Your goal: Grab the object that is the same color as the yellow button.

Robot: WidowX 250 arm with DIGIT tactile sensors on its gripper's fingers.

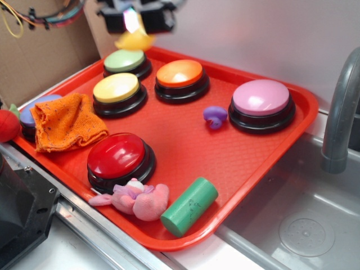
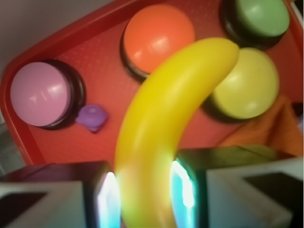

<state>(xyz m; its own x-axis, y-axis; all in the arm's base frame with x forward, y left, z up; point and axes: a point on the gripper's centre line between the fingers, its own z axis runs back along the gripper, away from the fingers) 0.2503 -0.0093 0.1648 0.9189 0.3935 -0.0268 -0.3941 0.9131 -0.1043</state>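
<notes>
Banana (image 2: 161, 137) clamped between fingers (image 2: 108, 199), lifted above tray (image 1: 185, 146).

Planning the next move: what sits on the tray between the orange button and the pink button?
A small purple toy lies between the orange button and pink button; both views show it.

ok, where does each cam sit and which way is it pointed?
Exterior: off the tray's near corner, raised, angled down across it toward the back wall; the tool shows at top edge, holding the banana.
Wrist: on the arm above the tray, looking down past the tool; both fingers frame the banana.
Shared: banana, yellow button, orange, green and pink buttons, purple toy.
</notes>
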